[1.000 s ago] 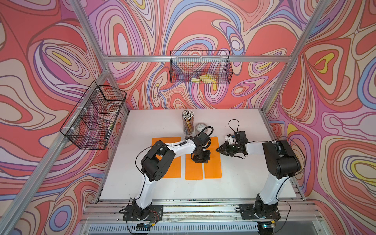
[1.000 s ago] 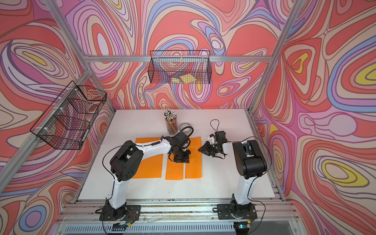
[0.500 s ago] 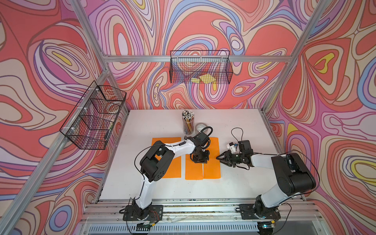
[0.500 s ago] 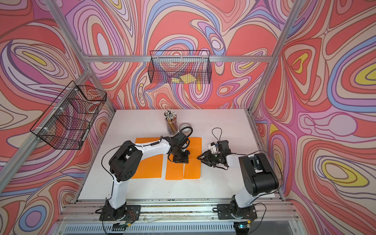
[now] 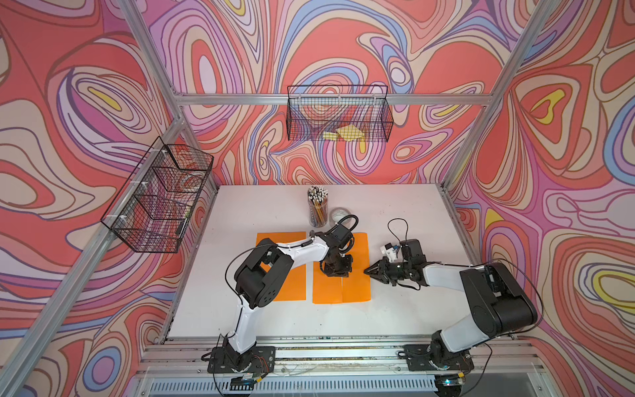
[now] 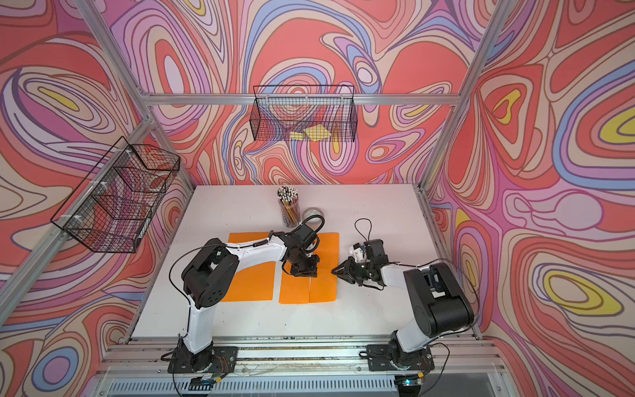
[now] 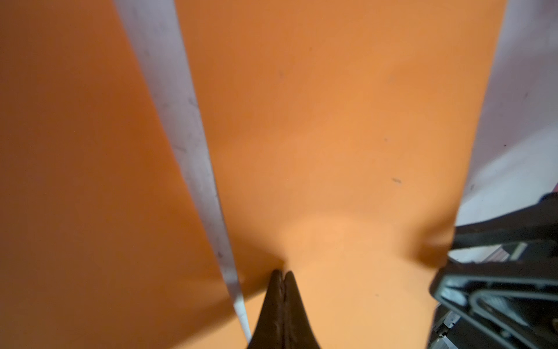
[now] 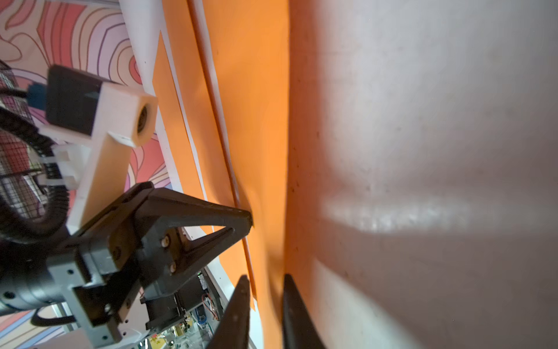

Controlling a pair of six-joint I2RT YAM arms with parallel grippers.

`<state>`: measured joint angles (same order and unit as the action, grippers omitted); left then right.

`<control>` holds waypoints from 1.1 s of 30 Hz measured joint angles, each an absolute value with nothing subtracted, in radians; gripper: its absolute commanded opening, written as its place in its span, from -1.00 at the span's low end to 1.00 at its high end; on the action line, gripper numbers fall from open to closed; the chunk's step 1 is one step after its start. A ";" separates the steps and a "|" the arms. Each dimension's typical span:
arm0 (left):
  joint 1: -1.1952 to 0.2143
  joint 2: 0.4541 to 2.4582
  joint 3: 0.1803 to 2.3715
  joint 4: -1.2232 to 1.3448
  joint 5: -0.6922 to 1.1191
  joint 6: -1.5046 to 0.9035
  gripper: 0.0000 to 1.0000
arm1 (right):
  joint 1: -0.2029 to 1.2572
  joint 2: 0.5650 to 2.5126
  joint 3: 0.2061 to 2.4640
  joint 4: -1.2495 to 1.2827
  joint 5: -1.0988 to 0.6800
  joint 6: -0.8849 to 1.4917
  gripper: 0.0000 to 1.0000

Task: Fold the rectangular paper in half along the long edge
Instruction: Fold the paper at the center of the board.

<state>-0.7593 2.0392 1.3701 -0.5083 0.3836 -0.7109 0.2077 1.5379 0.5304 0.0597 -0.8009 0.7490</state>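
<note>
In both top views the orange paper [image 5: 355, 285] [image 6: 323, 285] lies flat on the white table [image 5: 395, 309], just beside a second orange sheet [image 5: 292, 282], with a pencil cup [image 5: 318, 209] and a tape roll [image 5: 338, 216] behind them. The left gripper [image 5: 338, 273] points down onto the paper's middle, and the right gripper [image 5: 367, 271] lies low at its right long edge. From up here the jaw gaps are too small to read. The left wrist view settles the first: the left gripper [image 7: 282, 273] has its jaws pressed together, tips on the paper [image 7: 347, 136], with a strip of bare table between that and the second sheet. It also shows the paper's edge dimpled where the right gripper [image 7: 450, 250] meets it. The right wrist view alone shows the right gripper [image 8: 265, 276] slightly spread, its two fingers [image 8: 241, 302] apart on either side of the paper's edge, not pinching it. A straight line runs along the paper past the left gripper's tip.
</note>
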 measured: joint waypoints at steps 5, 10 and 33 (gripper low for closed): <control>-0.759 2.036 1.367 -0.509 0.381 -0.711 -1.00 | 0.214 1.448 0.474 0.033 -0.796 0.764 -0.35; -0.759 2.036 1.366 -0.509 0.381 -0.712 -1.00 | 0.236 1.430 0.434 0.034 -0.792 0.782 -0.52; -0.759 2.033 1.365 -0.511 0.374 -0.712 -1.00 | 0.257 1.420 0.378 0.049 -0.739 0.746 -0.26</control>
